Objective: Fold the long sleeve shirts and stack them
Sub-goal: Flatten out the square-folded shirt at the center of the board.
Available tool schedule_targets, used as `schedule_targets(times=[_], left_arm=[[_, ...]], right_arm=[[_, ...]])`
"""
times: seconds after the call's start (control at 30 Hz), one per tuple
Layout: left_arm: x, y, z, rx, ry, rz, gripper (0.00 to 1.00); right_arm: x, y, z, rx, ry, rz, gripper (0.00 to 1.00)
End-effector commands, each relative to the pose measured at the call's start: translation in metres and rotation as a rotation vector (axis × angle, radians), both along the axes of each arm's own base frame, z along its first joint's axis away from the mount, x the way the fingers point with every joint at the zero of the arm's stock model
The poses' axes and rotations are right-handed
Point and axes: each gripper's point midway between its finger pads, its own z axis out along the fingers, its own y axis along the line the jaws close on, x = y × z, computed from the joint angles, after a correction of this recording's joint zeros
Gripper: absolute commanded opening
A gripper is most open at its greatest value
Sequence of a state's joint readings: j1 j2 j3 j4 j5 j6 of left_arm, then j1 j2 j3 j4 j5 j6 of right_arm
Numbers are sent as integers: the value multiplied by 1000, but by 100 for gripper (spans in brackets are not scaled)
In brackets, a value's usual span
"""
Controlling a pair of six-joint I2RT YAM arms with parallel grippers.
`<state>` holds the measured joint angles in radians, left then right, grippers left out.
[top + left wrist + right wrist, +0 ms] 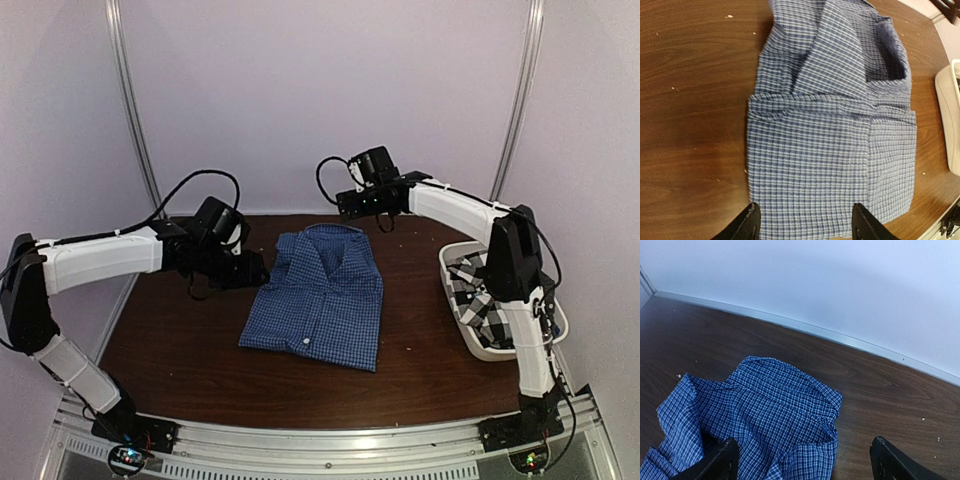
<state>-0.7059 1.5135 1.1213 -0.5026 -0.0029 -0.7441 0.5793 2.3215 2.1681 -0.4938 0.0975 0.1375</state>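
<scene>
Blue shirt [320, 300] lies part-folded at table [180, 340] centre, collar toward far edge. Left fingers [746, 227] wide, empty, at shirt's left side. Right fingers [722, 460] wide, empty, over collar. Step: blue fold still under way. Next: grip blue shirt again, at collar end.

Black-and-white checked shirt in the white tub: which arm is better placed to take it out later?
Probably the right arm: the white tub stands beside it. The left pincer is across the blue gingham shirt from the tub.

Part-folded shirt [318, 300] on table [180, 350] centre; other shirt [470, 287] in tub [487, 351], right edge
</scene>
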Motion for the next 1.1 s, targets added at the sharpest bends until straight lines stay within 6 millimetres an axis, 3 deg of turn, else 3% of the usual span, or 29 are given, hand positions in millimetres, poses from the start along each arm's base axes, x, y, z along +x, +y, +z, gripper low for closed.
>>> schedule_targets(times=[0.0,0.13,0.27,0.47,0.63,0.8,1.07], left_arm=[[36,8,-16,-29,-10,-39,65],[54,15,-42,-25,25,-38,68],[55,13,-69,-10,65,-63,69],[41,11,-93,-25,117,-78,67],[20,7,-108,-26,153,-98,62],[8,0,-114,-28,167,-103,52],[-4,-22,-115,-53,179,-126,29]], right_arm=[[-44,5,24,32,25,-12,92],[-83,13,11,54,68,13,90],[-116,21,-10,79,123,49,79],[-138,19,-61,53,209,59,57],[-131,15,-97,19,259,51,51],[-104,7,-120,13,282,27,50],[-56,13,-136,4,291,30,51]])
